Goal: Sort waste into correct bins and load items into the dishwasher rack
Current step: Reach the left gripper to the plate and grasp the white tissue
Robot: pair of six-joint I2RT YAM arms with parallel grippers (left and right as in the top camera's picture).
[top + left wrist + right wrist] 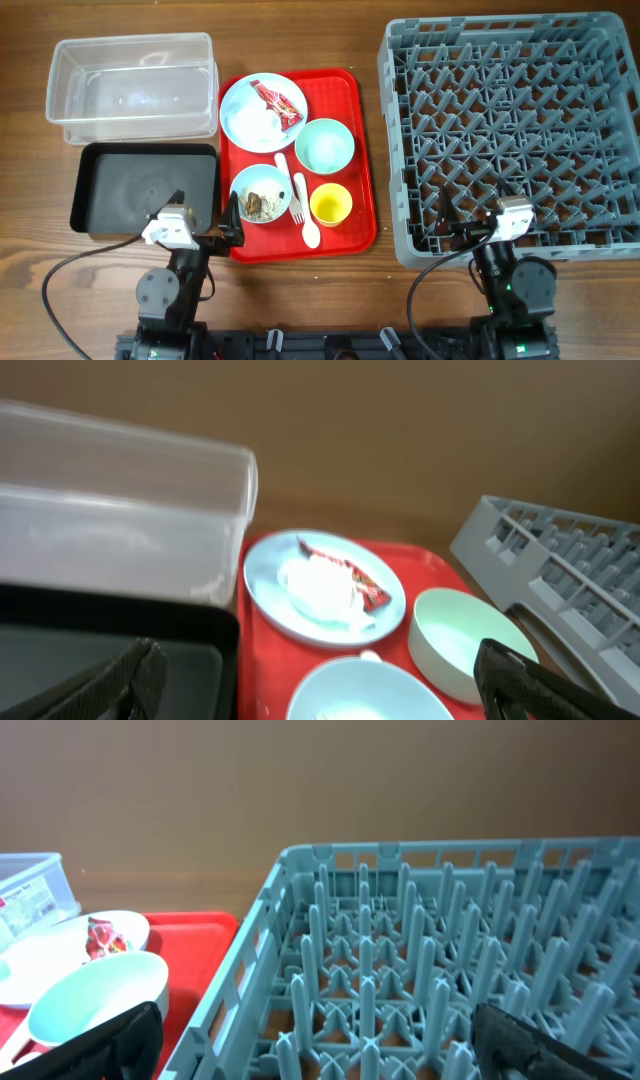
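Note:
On the red serving tray (355, 130) a pale blue plate (240, 100) holds a red wrapper (280, 103) and a white tissue (250, 122). Beside it are an empty bowl (325, 146), a bowl (262, 195) with brown scraps, a yellow cup (331, 205), and a white fork (283, 172) and spoon (306, 220). The clear tub (130, 85) and the black tray (145, 190) lie to the left. The grey rack (520, 130) is on the right. My left gripper (207, 208) is open between the black tray and the red tray. My right gripper (472, 218) is open at the rack's near edge.
The left wrist view shows the plate (270, 585), the empty bowl (460, 640), the tub (120, 520) and my open left gripper (320, 660). The right wrist view shows the rack's pegs (450, 950), the bowl (95, 990) and my open right gripper (315, 1020).

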